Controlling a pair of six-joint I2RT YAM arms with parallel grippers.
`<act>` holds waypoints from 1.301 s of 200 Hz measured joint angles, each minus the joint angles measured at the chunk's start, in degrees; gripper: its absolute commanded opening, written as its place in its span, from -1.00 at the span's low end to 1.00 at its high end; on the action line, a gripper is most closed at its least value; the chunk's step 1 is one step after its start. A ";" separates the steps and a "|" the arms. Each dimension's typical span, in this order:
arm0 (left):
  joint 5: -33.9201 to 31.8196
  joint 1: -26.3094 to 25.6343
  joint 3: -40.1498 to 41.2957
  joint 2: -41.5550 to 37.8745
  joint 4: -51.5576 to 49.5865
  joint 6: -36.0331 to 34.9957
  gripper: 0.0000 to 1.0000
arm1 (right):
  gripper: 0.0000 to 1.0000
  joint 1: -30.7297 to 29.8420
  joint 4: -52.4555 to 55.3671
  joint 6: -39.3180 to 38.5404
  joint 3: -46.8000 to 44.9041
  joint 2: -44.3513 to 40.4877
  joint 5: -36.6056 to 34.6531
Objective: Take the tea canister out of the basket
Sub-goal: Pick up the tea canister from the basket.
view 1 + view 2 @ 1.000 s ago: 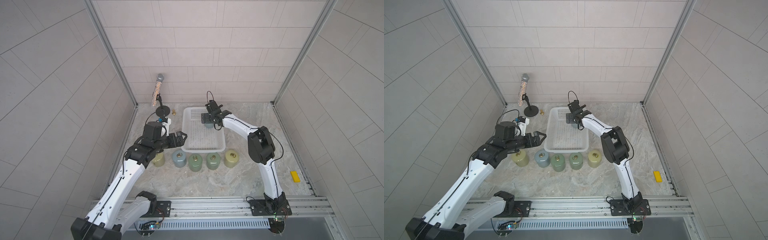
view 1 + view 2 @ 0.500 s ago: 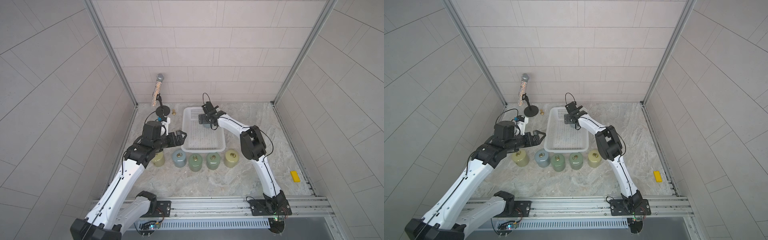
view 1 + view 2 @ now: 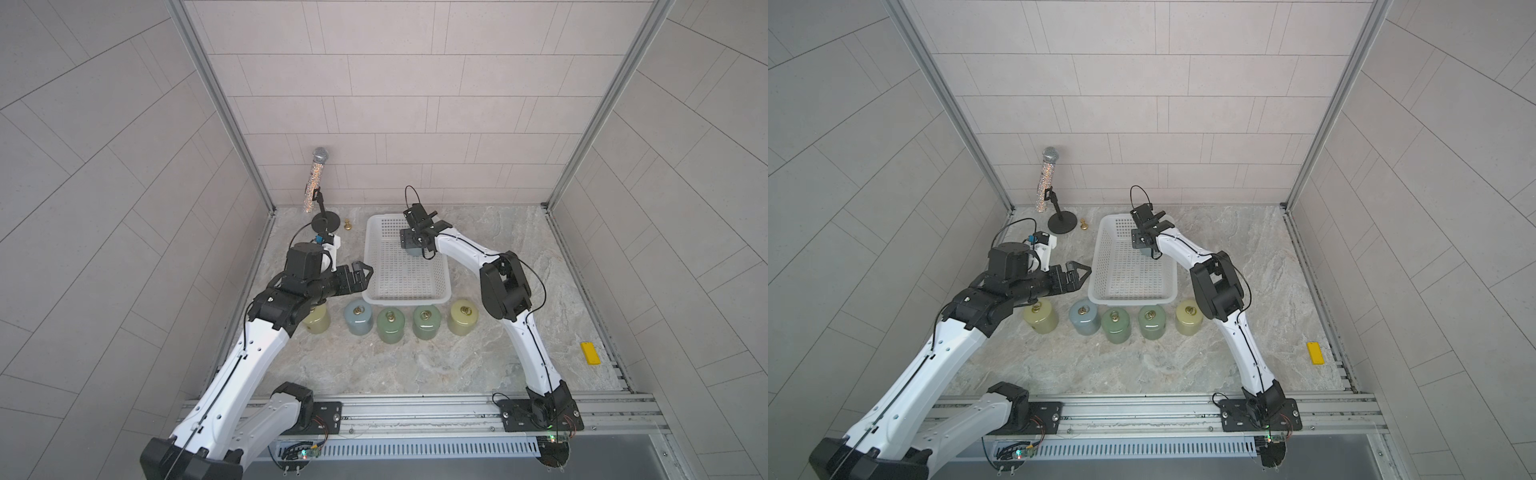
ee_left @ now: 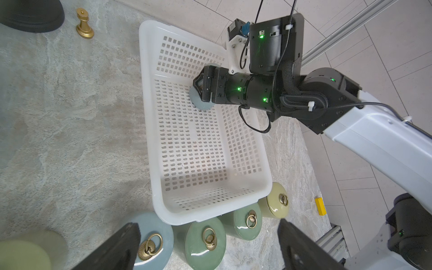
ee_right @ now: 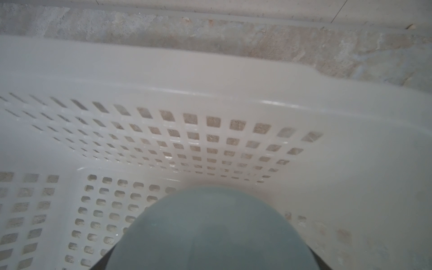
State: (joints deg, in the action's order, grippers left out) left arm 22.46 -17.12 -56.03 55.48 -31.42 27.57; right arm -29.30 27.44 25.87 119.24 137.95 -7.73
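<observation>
At the right claw: sunk into the far end of the basket, fingers either side of a blue-grey tea canister; cannot tell whether clenched on it or merely astride, since the right wrist view cuts off all but the finger edges; tea canister upright on the perforated floor, near the far wall, glimpsed under the claw in a top view.

At the left claw: released, fingers spread wide, holding nothing; hovering just beside the left long wall of the basket, above the bench.

Outward, just in front of the near rim: a row of five canisters standing on the bench, lids topped with brass ring pulls; from left to right pale yellow-green, blue-grey, green, green, pale yellow; the leftmost partly hidden under the left arm in a top view.

Toward the far left corner: a glittery microphone clipped on a black round-footed stand; just beside the foot, a small gold chess piece.

Well apart, near the right edge of the bench: a yellow block, lying flat.
</observation>
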 measured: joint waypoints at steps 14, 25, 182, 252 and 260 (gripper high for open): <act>0.00 0.00 0.00 0.00 -0.02 0.00 1.00 | 0.42 -0.20 0.22 -0.24 -0.37 -0.33 -0.02; 0.04 0.00 0.00 -0.04 -0.02 0.00 1.00 | 0.42 -0.39 0.52 -0.37 -1.16 -0.96 0.09; 4.20 -10.27 0.13 0.28 0.42 -2.62 1.00 | 0.48 -2.21 2.89 -0.11 -32.17 -41.48 2.95; 2.19 -20.59 0.00 6.10 4.07 -2.58 1.00 | 0.51 1.27 5.64 1.77 -48.00 -57.96 0.76; 2.01 -21.33 -0.11 6.88 4.39 -2.58 1.00 | 0.51 2.12 5.92 2.03 -49.77 -60.00 0.59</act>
State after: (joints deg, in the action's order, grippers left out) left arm 24.47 -38.46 -56.14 62.37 -27.03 24.99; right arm -27.18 33.36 27.90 69.47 77.95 -7.14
